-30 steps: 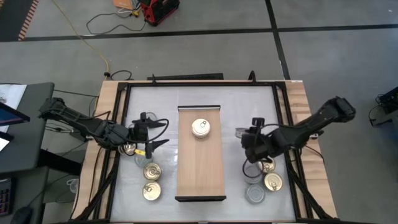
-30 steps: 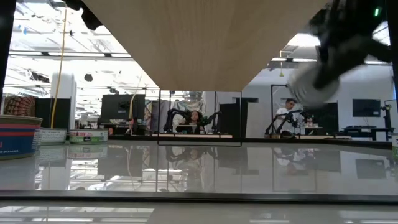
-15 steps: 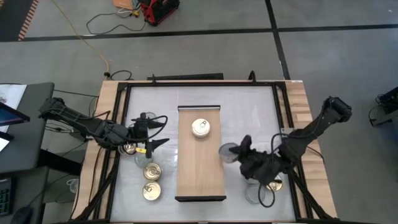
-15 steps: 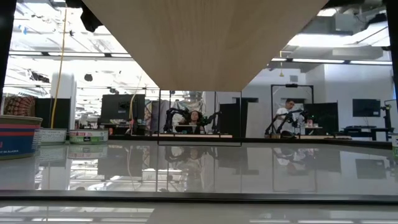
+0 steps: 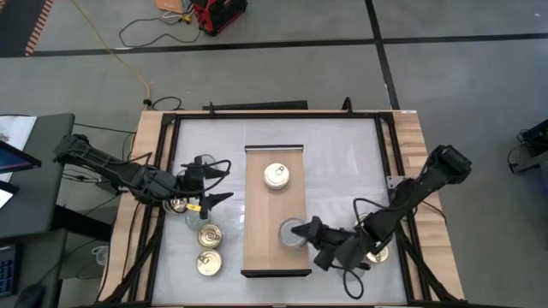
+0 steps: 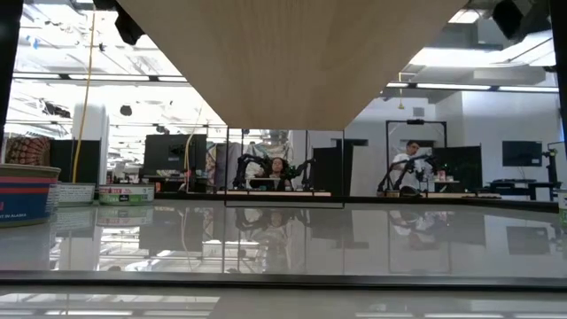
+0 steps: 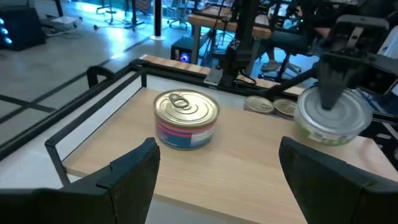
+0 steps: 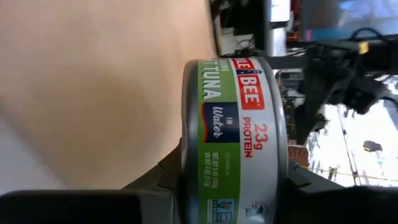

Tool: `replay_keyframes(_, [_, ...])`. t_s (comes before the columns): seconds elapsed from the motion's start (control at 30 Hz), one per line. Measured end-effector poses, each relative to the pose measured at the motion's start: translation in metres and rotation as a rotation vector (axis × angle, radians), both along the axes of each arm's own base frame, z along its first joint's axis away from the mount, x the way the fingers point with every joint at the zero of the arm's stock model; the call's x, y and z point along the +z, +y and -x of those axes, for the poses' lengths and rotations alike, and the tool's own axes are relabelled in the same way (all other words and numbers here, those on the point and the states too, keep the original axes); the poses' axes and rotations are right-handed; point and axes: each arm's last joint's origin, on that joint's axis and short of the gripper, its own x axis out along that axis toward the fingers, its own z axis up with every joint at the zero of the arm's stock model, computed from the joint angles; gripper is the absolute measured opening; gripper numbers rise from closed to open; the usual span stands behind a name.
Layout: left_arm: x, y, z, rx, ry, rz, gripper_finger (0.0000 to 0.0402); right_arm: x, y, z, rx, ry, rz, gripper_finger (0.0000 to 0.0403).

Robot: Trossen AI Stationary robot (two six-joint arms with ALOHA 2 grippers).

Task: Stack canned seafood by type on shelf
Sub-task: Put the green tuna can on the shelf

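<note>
The right gripper [image 5: 301, 233], fingers closed on a green tuna can [image 5: 292, 232], holds it over the shelf [image 5: 276, 253] at 5 o'clock from the gold-lid can [image 5: 276, 175], while the left gripper [image 5: 214, 181] waits wide open and empty.

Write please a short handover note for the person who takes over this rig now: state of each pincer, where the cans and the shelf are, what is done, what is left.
Right pincer: shut on a green-label tuna can with a silver-grey lid, held over the near half of the shelf; I cannot tell whether it touches the board.
Left pincer: open, empty, waiting at the shelf's left side above the loose cans.
Done: one gold pull-tab can stands on the shelf's far half.
Left: set down the tuna can, then bring the gold-lid cans from the left of the shelf and the cans under the right arm, sorted by type.
</note>
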Motion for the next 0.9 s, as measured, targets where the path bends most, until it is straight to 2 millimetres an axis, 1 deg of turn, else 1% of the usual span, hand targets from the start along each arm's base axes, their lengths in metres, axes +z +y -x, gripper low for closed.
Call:
replay_keyframes(0.1, [0.0, 0.0, 0.0, 0.0, 0.0, 0.0, 0.0316, 0.001, -0.002, -0.004, 0.002, -0.016, -0.028, 0.0181])
replay_keyframes(0.23, [0.0, 0.0, 0.0, 0.004, 0.0, 0.0, 0.0316, 0.002, -0.006, -0.008, -0.023, -0.023, -0.115, 0.0223])
replay_keyframes(0.37, [0.0, 0.0, 0.0, 0.01, -0.006, 0.025, 0.0316, 0.0, -0.007, -0.007, -0.012, 0.001, -0.109, 0.0273])
replay_keyframes(0.5, [0.0, 0.0, 0.0, 0.01, -0.011, 0.046, 0.0316, 0.001, 0.001, -0.002, 0.03, 0.012, -0.068, 0.0305])
replay_keyframes(0.57, [0.0, 0.0, 0.0, 0.01, -0.012, 0.051, 0.0316, 0.002, 0.006, 0.001, 0.061, 0.011, -0.064, 0.0313])
replay_keyframes(0.67, [0.0, 0.0, 0.0, 0.01, -0.013, 0.051, 0.0316, 0.01, 0.008, 0.004, 0.129, 0.005, -0.159, 0.0317])
replay_keyframes(0.73, [0.0, 0.0, 0.0, 0.012, -0.016, 0.051, 0.0316, 0.013, 0.004, 0.002, 0.138, 0.005, -0.219, 0.0317])
replay_keyframes(0.9, [0.003, 0.0, 0.0, 0.012, -0.044, 0.049, 0.0316, 0.017, -0.007, -0.004, 0.15, 0.012, -0.278, 0.0317])
